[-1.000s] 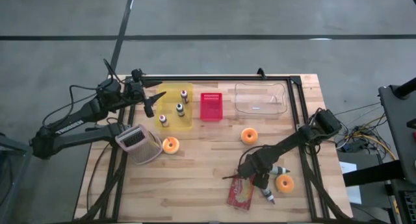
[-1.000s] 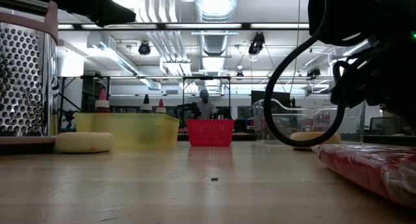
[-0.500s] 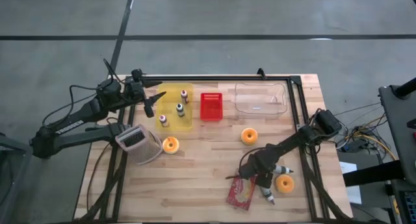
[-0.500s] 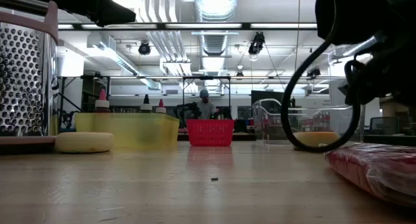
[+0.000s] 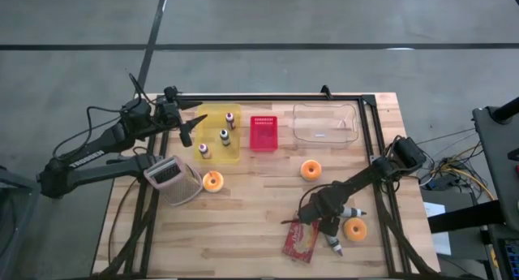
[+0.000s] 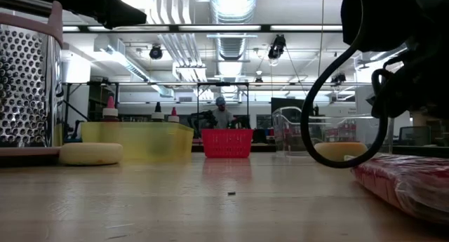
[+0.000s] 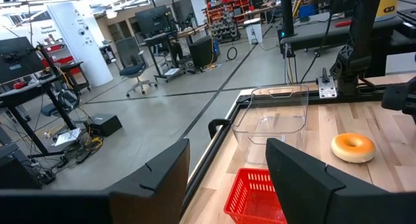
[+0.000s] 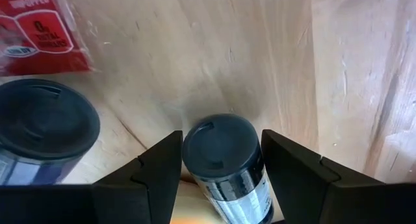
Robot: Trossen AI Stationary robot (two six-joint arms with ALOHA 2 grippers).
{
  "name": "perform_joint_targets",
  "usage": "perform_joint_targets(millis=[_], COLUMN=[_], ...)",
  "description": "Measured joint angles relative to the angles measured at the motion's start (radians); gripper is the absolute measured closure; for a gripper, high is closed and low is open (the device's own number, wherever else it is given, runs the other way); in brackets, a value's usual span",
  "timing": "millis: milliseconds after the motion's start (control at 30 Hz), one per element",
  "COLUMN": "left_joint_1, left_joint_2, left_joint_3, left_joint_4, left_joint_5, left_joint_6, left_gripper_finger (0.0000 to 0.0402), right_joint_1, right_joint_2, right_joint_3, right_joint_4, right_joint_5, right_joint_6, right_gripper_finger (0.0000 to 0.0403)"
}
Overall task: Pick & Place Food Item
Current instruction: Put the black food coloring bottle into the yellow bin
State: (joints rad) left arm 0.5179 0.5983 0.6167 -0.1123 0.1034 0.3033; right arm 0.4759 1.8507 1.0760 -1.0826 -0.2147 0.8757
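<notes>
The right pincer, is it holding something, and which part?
The right pincer straddles a small dark-capped bottle near its cap end; whether it truly grips cannot be told. The left pincer holds nothing.
</notes>
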Motion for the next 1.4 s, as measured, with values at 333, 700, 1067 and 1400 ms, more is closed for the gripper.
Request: perform_joint_targets(millis=[333,700,1067,1400], left_joint_1=[0.0,0.0,0.0,0.001], left_joint_2=[0.0,0.0,0.0,0.0], left_joint_3=[0.0,0.0,0.0,0.0], left_joint_4=[0.0,0.0,0.0,0.0], left_joint_5=[0.0,0.0,0.0,0.0], left_joint_6=[0.0,0.0,0.0,0.0], left_gripper_finger=[0.0195,0.0195,0.0195,0.0195], right_joint_1=[0.0,0.0,-0.002,0.022], right_joint_2=[-0.001,-0.002,-0.037,-0.236], right_joint_3=[-0.001,-0.006,0.051,0.167], right_joint_4=[-0.003,-0.002,-0.121,-0.154], right_joint_5=[-0.003,0.002,0.221,0.803], right_joint_6=[-0.012,-0.013,0.107,0.358], right_gripper_finger=[0.024,0.0251,0.0252,0.0252])
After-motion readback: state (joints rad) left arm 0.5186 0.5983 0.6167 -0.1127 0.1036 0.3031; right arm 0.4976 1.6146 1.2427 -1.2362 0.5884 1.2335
